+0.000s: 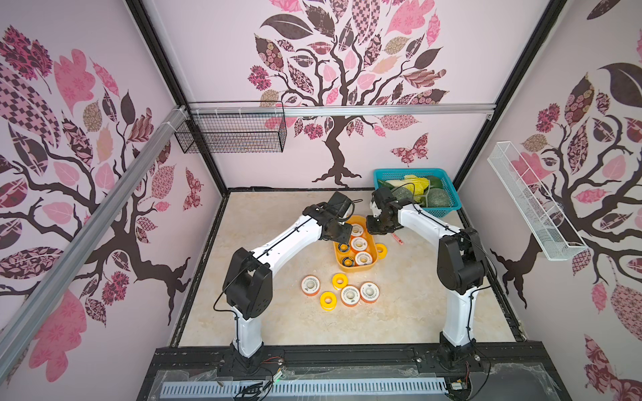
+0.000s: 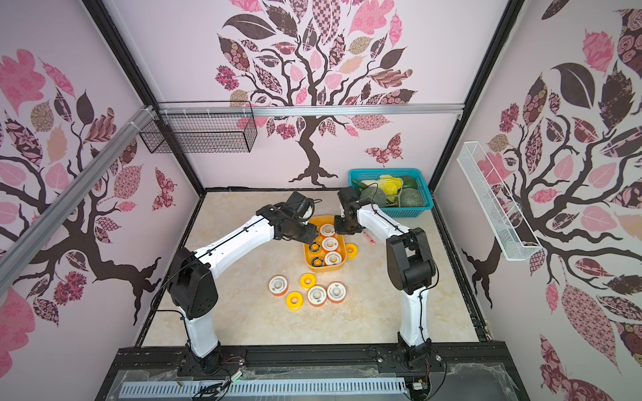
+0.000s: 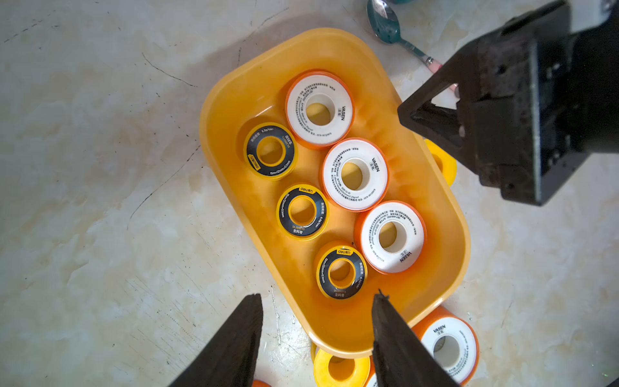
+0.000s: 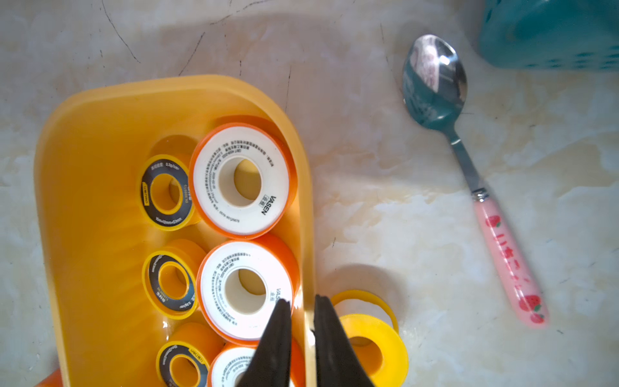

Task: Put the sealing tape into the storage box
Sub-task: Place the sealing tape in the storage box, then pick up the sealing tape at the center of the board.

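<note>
Left pincer (image 3: 318,295) hangs open and empty over the box (image 3: 231,100), with six spools (image 3: 355,197) lying flat inside. Right pincer (image 4: 303,300) is clenched on the box wall, steadying it, I'd say. Best move now: lift clear of the rim, then grip a loose spool (image 1: 350,290) across its sides. Five sit together on the table (image 1: 278,215). The yellow spool (image 4: 392,348) just beside the right pincer looks awkward. Spoon (image 4: 435,87) nearby: leave it.

"VASEN" stands in black on the white faces of the orange-rimmed spools (image 3: 375,167) in the storage box (image 3: 227,110); their fine print is too small to read. The smaller yellow spools (image 3: 303,231) show "deli", "DL389315" and "生料带" on black rings.
</note>
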